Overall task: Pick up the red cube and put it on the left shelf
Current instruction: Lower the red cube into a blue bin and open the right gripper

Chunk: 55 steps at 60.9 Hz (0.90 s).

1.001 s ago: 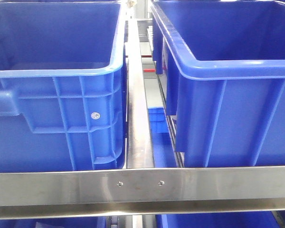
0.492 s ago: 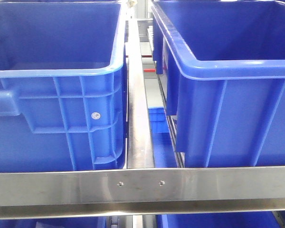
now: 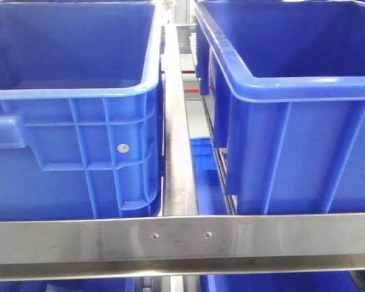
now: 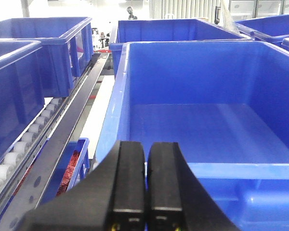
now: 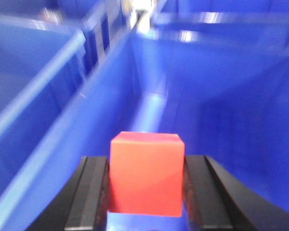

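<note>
Right hand [image 5: 147,192] grips red cube [image 5: 147,173]; shelf view unchanged.

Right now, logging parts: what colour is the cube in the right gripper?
Red cube; the right wrist view shows it best.

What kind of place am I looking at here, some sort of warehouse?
Probably a warehouse or factory picking area. Big blue plastic crates sit in rows on a stainless-steel rack, and a roller track runs beside them. The right end effector holds a red cube.
</note>
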{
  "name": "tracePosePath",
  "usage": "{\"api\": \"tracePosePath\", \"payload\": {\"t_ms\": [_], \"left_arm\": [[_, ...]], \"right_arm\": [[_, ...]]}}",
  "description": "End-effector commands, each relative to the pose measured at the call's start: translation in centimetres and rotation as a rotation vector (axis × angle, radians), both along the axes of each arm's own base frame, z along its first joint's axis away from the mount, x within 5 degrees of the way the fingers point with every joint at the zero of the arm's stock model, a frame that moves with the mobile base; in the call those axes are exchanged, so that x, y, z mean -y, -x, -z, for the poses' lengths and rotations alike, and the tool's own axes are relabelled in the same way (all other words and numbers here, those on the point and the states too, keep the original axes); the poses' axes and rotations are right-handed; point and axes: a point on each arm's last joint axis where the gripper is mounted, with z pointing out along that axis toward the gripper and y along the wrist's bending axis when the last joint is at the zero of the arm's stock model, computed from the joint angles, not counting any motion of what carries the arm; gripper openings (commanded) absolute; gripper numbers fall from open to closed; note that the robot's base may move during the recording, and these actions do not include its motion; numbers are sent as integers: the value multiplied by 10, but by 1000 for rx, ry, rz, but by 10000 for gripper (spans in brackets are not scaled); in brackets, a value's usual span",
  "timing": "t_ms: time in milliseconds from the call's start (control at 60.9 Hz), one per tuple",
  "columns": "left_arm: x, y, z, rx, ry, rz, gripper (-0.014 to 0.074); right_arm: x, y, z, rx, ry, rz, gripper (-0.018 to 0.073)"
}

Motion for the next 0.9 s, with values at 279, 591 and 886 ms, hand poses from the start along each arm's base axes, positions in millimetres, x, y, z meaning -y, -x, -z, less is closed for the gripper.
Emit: {"api": "tracePosePath", "payload": {"t_ms": [279, 591, 886], "left_arm": [[0, 1, 0, 73, 1, 1, 102], [0, 1, 0, 73, 1, 1, 102], [0, 1, 0, 73, 1, 1, 102]], "right_arm": [[-21, -88, -9, 17, 12, 4, 80], [-29, -120, 11, -53, 29, 3, 622], [-29, -121, 12, -51, 29, 3, 591]]}}
